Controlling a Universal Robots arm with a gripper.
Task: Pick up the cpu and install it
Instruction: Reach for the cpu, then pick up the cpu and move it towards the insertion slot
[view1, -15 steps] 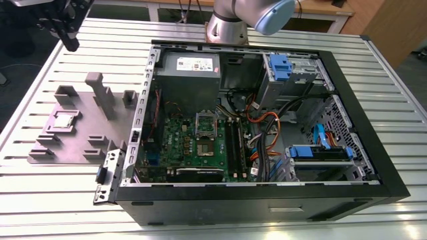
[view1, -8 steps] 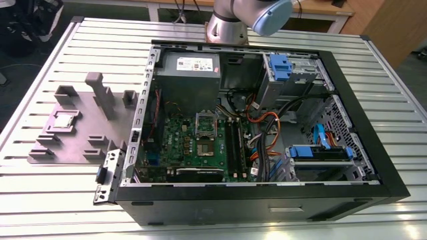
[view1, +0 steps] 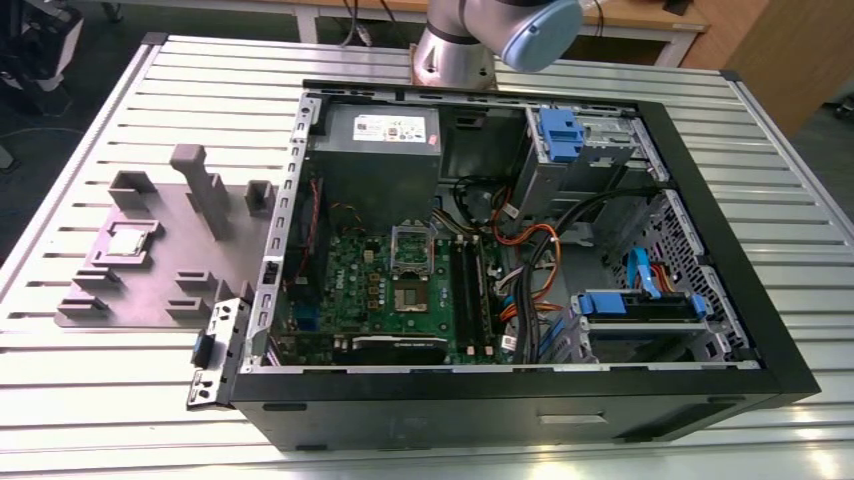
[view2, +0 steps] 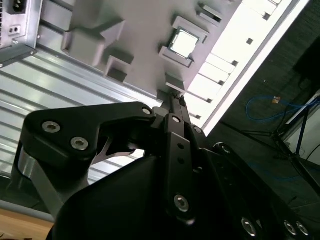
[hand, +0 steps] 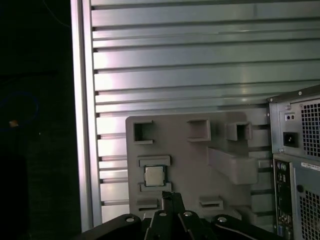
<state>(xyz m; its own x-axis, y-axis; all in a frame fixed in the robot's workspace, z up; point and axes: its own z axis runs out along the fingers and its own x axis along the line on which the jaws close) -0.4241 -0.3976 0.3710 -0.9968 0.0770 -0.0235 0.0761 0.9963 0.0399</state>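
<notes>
One small square silvery-grey cpu (view1: 130, 243) lies in a recess of the grey moulded fixture plate (view1: 160, 285) on the slatted aluminium desk (view1: 80, 400), beside the open black computer case (view1: 534, 420). We see our black end effector (hand: 168, 196) apart from it, fingertips pressed together, empty.

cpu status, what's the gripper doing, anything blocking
Gripper shut, empty, above the grey fixture plate. Cpu seated in its pocket on that plate, untouched. Nothing seen between gripper and cpu.
</notes>
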